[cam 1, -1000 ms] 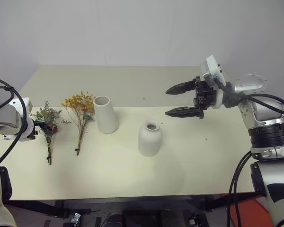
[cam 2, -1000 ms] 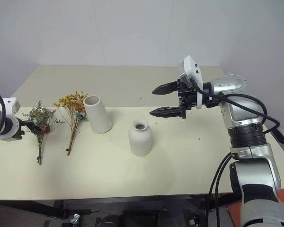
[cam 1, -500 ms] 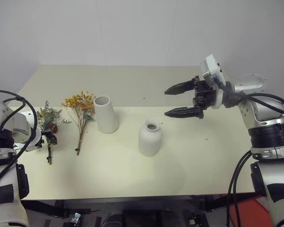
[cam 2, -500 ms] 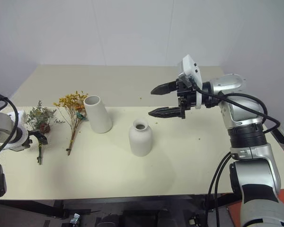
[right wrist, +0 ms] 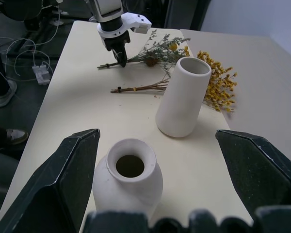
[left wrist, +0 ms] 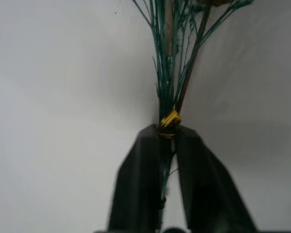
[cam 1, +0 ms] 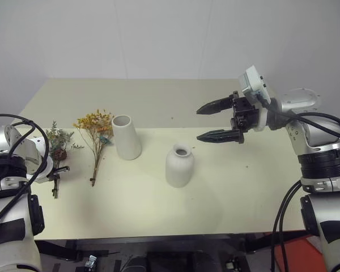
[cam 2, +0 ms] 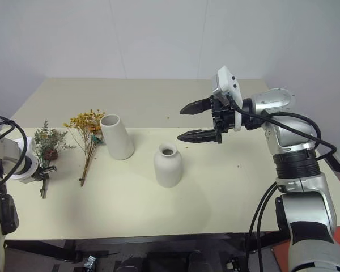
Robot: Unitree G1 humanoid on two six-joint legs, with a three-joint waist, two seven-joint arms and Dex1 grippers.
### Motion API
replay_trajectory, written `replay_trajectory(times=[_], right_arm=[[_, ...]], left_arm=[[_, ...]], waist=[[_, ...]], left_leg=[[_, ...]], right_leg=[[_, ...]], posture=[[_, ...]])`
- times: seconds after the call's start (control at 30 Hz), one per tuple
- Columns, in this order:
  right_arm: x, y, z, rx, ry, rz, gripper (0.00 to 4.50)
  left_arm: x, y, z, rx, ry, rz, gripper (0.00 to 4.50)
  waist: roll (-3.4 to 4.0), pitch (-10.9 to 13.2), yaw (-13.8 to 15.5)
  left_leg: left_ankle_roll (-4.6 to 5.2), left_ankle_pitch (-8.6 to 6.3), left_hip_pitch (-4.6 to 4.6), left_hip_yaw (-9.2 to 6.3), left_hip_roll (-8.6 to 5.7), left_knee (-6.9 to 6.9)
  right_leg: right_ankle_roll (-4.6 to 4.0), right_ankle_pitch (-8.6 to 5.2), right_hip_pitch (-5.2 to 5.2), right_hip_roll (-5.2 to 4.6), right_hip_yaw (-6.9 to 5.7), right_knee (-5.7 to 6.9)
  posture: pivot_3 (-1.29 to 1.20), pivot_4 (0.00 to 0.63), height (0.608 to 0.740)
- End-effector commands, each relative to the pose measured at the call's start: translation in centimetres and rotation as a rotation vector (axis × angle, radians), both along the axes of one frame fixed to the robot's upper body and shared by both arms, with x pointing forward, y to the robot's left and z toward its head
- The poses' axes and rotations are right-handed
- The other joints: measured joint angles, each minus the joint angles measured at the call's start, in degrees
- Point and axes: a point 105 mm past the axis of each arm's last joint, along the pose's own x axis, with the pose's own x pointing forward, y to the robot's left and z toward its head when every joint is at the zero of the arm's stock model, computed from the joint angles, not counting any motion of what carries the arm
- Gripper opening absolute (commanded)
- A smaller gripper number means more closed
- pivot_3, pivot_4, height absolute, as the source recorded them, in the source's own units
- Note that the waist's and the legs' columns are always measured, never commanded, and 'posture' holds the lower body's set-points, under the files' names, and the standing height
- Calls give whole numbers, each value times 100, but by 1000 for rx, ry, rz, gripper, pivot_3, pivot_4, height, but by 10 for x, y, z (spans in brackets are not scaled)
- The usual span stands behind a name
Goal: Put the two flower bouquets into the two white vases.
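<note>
Over at the left edge of the table [cam 1: 158,204], the left gripper [left wrist: 167,141] has its jaws pinched tight on the stems of the grey-green bunch [cam 1: 56,148], right by the little yellow tie. The bunch lies flat, heads toward 12 o'clock, stems toward 6. The yellow-orange bunch [cam 1: 96,136] lies just beside it the same way. The tall vase [cam 1: 127,136] is at about 3 o'clock from the held bunch, and the round vase [cam 1: 179,165] sits past that. The left arm is the nearer one. The right gripper [cam 1: 220,121] hangs above the table, jaws wide and empty.
</note>
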Motion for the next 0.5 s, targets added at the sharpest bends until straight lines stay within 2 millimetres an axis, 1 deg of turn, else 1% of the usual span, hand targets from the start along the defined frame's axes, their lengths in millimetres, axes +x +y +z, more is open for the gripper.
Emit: replay_trajectory(times=[0.03,0.23,0.3,0.33,0.5], right_arm=[[-7,-5,13,29,-39,11,4500],[-7,-6,12,31,-37,4,4500],[-6,-6,11,33,-36,1,4500],[-7,-6,11,34,-36,0,4500],[-6,-6,11,47,-38,-5,4500]], left_arm=[[2,5,11,19,-38,15,29],[2,7,15,38,-50,15,29],[5,8,21,76,-73,8,29],[7,8,28,96,-98,4,29],[23,4,76,238,-310,-41,29]], waist=[[0,0,0],[0,0,2],[0,0,6],[0,0,8],[0,0,19]], left_leg=[[0,0,0,0,0,0],[0,0,0,0,0,0],[0,0,-1,0,0,0],[0,0,-2,0,0,0],[-1,0,-6,-2,0,0]], right_leg=[[0,0,0,0,0,0],[0,0,0,0,0,0],[0,0,0,0,-1,-1],[0,0,0,0,-1,-1],[1,2,-1,-2,-1,-2]], posture=[[0,150,740],[0,150,740],[0,150,740],[0,150,740],[0,150,740]])
